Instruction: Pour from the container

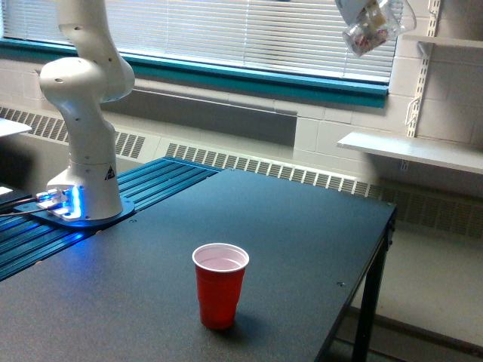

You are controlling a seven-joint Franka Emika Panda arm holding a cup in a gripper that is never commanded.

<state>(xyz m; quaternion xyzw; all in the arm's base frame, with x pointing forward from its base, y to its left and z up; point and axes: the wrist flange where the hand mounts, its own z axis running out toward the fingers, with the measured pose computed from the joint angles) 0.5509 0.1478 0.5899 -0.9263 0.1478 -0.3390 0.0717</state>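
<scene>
The container (373, 29), a clear plastic cup with small pinkish-white pieces inside, hangs tilted high at the top right of the exterior view. It is well above the table and far to the right of the red cup. My gripper (358, 9) holds it from above, shut on it, and the frame's top edge cuts off most of the gripper. The red cup (219, 285), white inside, stands upright on the black table (302, 226) near the front. I cannot see anything falling from the container.
The arm's white base (84, 173) with blue lights stands at the table's left on blue ribbed rails (162, 181). A white wall shelf (411, 151) juts out at the right, below the container. The table's right edge (377, 256) drops to the floor.
</scene>
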